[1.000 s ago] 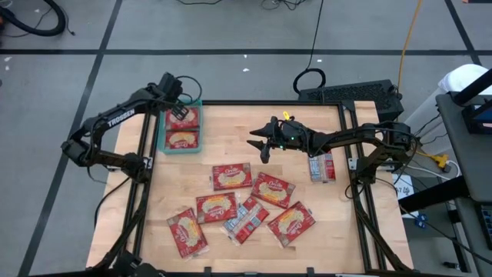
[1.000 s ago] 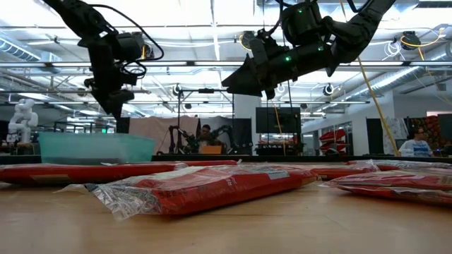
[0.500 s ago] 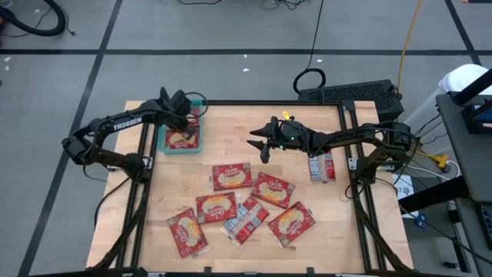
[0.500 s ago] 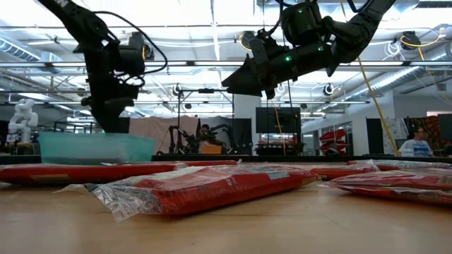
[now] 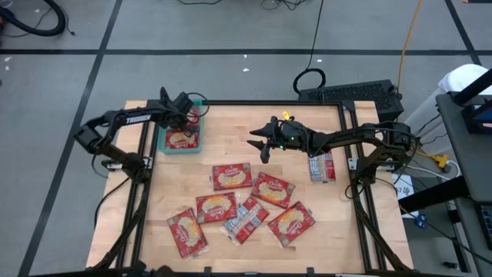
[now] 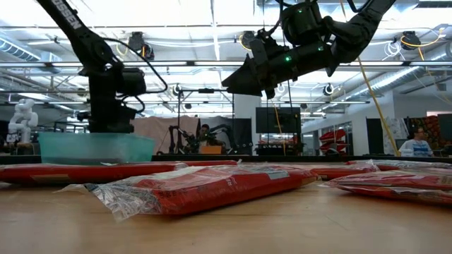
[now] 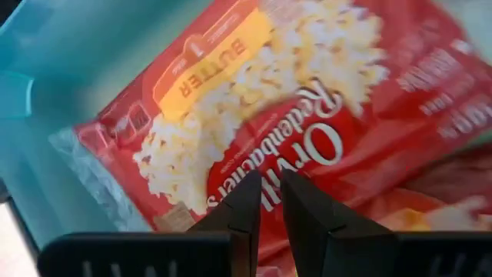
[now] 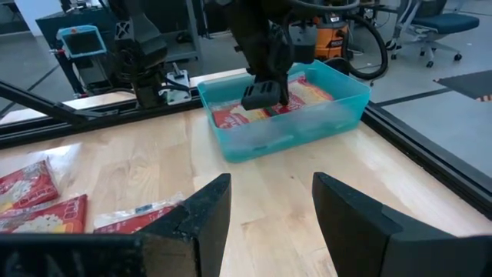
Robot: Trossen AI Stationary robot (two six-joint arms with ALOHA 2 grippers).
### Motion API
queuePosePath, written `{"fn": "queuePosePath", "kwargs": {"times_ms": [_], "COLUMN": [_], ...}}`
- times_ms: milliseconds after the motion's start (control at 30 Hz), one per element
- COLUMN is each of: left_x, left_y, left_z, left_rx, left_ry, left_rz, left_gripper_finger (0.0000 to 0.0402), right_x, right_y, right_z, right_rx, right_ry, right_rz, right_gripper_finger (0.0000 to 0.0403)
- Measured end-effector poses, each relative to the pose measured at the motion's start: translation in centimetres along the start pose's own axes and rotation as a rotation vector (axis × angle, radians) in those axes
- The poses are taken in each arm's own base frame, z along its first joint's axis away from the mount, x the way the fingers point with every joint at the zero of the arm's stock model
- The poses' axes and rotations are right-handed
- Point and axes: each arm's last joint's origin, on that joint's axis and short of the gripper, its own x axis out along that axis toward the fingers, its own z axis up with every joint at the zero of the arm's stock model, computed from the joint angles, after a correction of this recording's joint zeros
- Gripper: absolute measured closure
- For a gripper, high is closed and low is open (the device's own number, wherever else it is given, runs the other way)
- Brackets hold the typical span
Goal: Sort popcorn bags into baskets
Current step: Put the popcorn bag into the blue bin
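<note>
Left tool reaching down into the tray at the table's far-left corner, right tool waiting above the table's middle.

The pale wooden table [image 5: 330,231] carries loose red flat popcorn bags [image 5: 233,176] scattered across its near half, one more by the right edge, each lying at its own angle, apparently awaiting pickup. The shallow teal-green plastic tray [image 5: 160,143] sits lengthwise along the left edge; the bags inside [image 5: 182,139] lie flat, crosswise to its length, probably to fit two. The left tool [image 7: 265,201], fingers nearly pressed together, pokes a bag [image 7: 307,115] in the tray's far end, seemingly seating it. The right tool [image 8: 265,204] hovers spread and empty.
</note>
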Motion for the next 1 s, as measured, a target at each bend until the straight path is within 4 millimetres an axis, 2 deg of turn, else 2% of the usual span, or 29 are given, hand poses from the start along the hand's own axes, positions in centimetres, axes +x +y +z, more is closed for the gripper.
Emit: {"fn": "queuePosePath", "kwargs": {"times_ms": [300, 433, 533, 667, 800, 1000], "left_x": [0.0, -1.0, -2.5, -5.5, -8.7, -11.8], "left_y": [0.5, 0.0, -0.8, -2.6, -5.2, -9.6], "left_z": [1.1, 1.2, 1.1, 0.9, 0.4, -0.6], "left_rx": [-0.035, -0.032, -0.015, 0.055, 0.120, 0.211], "left_ry": [-0.069, -0.042, -0.084, -0.218, -0.377, -0.549], "left_rz": [0.051, -0.004, -0.052, -0.153, -0.248, -0.410], "left_gripper_finger": [0.0346, 0.0346, 0.0346, 0.0346, 0.0346, 0.0346], "right_x": [0.0, 0.0, 0.0, -0.1, -0.3, -0.6], "right_y": [0.0, 0.5, 1.2, 2.1, 2.9, 3.3], "right_z": [0.0, -0.1, -0.5, -1.3, -2.0, -3.9], "right_rx": [-0.001, 0.004, 0.007, 0.077, 0.265, 0.346], "right_ry": [0.000, 0.005, 0.041, 0.121, 0.187, 0.356], "right_rz": [-0.001, 0.015, 0.033, 0.048, 0.037, -0.032], "right_gripper_finger": [0.0227, 0.0227, 0.0227, 0.0227, 0.0227, 0.0227]}}
